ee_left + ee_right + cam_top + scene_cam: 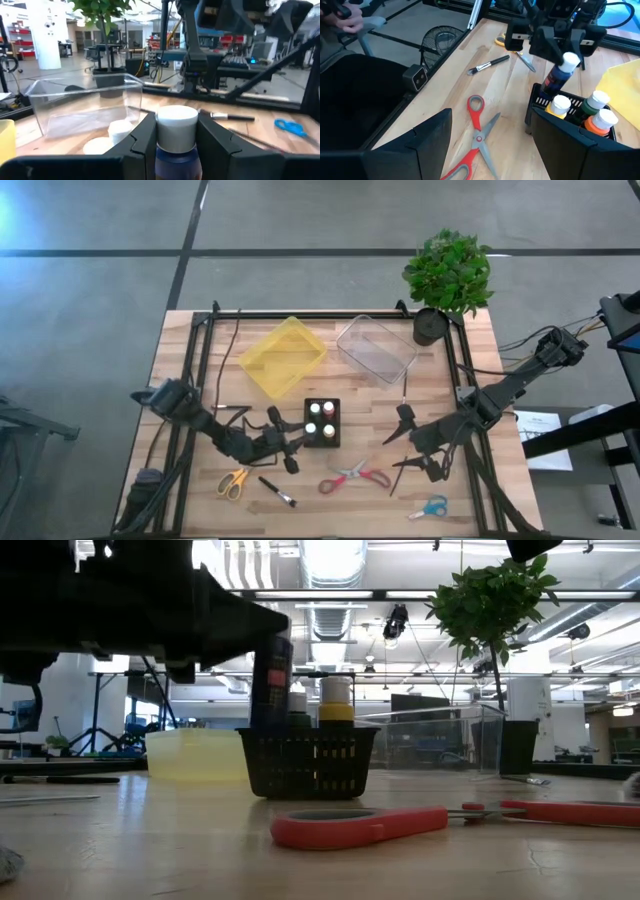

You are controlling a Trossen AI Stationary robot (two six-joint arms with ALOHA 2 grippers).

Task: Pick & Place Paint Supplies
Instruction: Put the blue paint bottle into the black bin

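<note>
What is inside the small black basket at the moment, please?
The black basket holds three white-capped bottles: yellow, green and orange. The left end effector grips a blue bottle at its fourth spot. Its wall hides the bottles' lower parts.

The left arm was stretched low across the desk (180, 360) from the left edge toward the middle, its tool (291, 446) closed by both fingers (142, 135) on the white cap of a blue paint bottle (559, 75). The right arm was angled down from the right edge, its tool (412, 442) held well above the desk with the fingers (427, 135) spread wide and nothing between them.
</note>
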